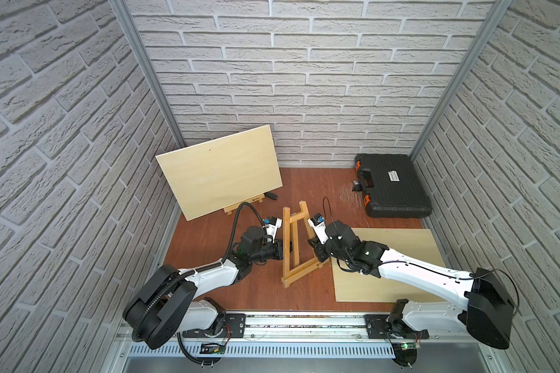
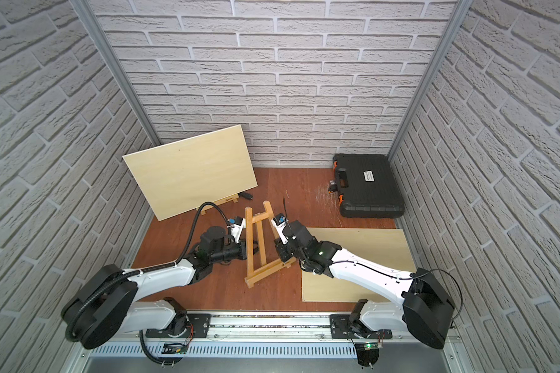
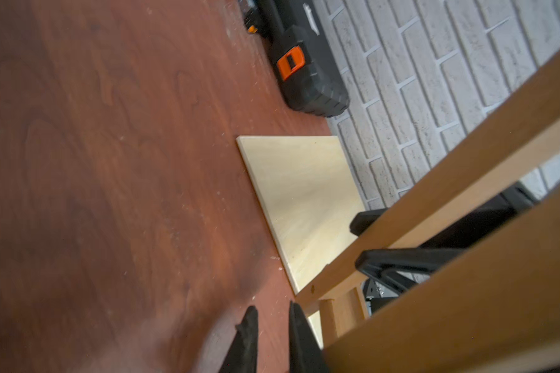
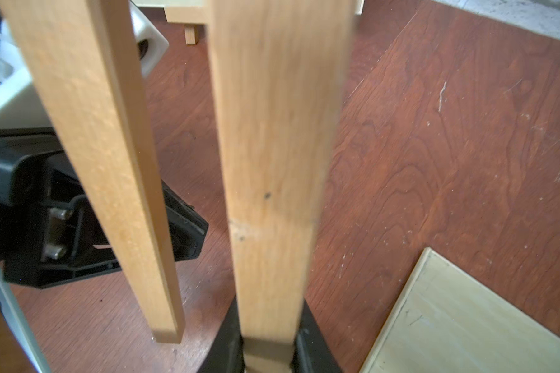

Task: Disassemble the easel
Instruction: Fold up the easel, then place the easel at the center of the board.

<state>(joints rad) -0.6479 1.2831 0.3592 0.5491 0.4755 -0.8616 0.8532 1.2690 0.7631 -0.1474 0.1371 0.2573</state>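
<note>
Right wrist view — I'm clamping the right gripper (image 4: 267, 348) on the easel (image 4: 272, 129); the left gripper (image 3: 273, 315) is partly open, by the easel's other leg.

in both top views the left gripper (image 1: 283, 250) is sitting behind a leg of the easel (image 1: 286, 226), fingertips hiding. in its wrist view the fingers (image 3: 248, 336) are running off the frame edge, so any grip isn't showing. the right gripper (image 4: 268, 353) is getting cropped too, the leg there blurring. a second stand (image 1: 243, 204) is peeking from under the propped board (image 1: 220, 171) — mostly covered. the black case (image 1: 401, 193) label is reading too small.
</note>
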